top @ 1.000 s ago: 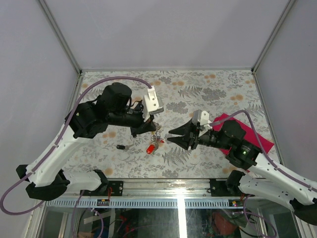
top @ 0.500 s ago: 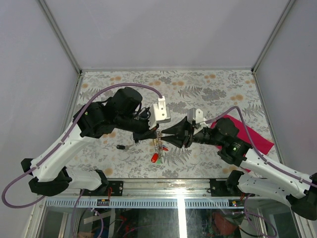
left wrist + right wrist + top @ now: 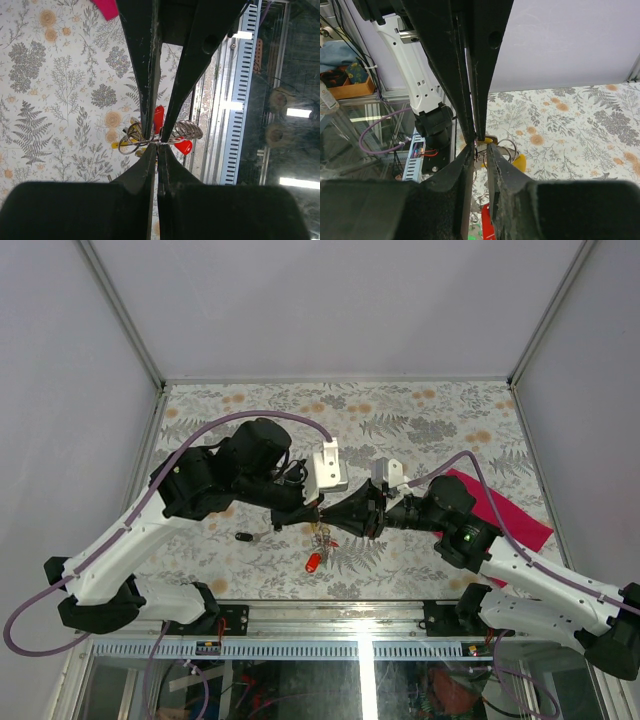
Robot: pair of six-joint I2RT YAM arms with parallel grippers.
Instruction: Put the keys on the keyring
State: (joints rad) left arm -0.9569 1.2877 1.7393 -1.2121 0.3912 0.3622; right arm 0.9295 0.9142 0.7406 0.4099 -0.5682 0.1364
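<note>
Over the last second the right gripper point(image 3: 333, 516) has closed in from well apart, its jaws narrowing on the way. The left gripper point(image 3: 317, 508) has moved the bunch only a little. The two now meet tip to tip in the air.

The left fingers point(image 3: 144, 172) are pressed together on the wire of the keyring point(image 3: 189, 131), which hangs just off their tips. The right fingers point(image 3: 142, 75) stand a slight gap apart on either side of the same wire; no view shows whether their pads bear on it. Keys point(image 3: 318, 542) with red and yellow heads dangle below the ring, one red-headed key point(image 3: 313, 562) lowest. A black key point(image 3: 243, 537) lies on the table to the left, apart from the bunch, so the task looks unfinished.

The step in hand seems to be a handover of the bunch from the left gripper to the right. To do it well, the right gripper should probably close slowly on bare wire rather than on a key head, just beside the left pinch but not against it. The left pinch should hold firm without twisting until the right gripper has the ring, since a thin springy ring could slip and drop the whole bunch. The dangling keys should hang free of both sets of pads.
</note>
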